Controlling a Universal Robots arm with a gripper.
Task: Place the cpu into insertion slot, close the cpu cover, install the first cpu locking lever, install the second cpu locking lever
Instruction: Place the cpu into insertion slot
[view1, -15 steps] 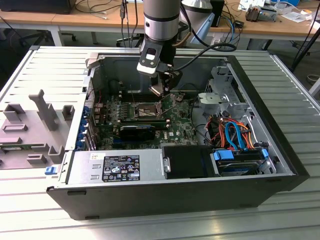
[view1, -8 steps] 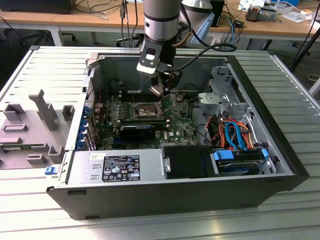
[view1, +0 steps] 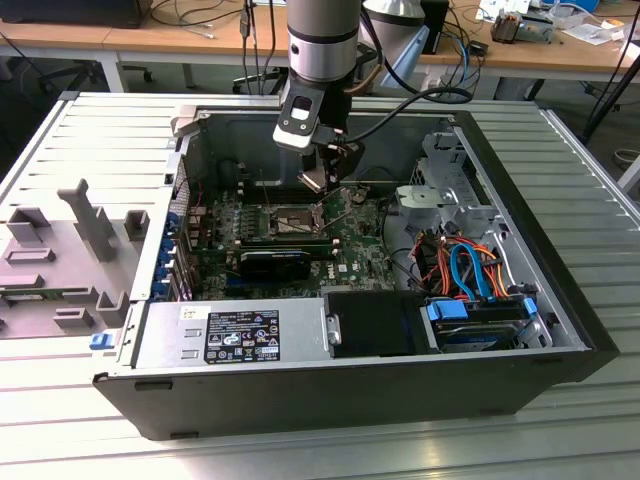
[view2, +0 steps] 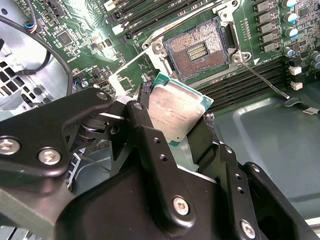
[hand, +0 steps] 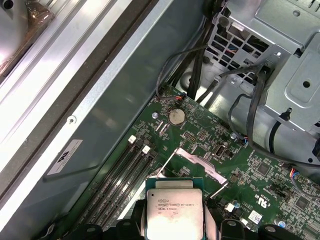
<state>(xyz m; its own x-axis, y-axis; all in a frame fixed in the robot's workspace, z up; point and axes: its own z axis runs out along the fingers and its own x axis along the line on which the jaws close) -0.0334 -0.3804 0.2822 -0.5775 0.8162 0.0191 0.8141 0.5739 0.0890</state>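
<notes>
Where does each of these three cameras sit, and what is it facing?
Exterior view: off the arm, looking down into the open computer case; the arm and gripper show.
Second wrist view: on the arm, facing the insertion slot past the fingers gripping the cpu.
First wrist view: on the arm, facing the motherboard over the cpu.
Shared: both wrist views show the cpu.

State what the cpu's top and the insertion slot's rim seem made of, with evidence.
The cpu: top looks like metal, matt silver-grey with a dull sheen; its edge looks like green circuit board. The insertion slot: rim seems bright metal, glinting; the brownish bed is perhaps plastic.
</notes>
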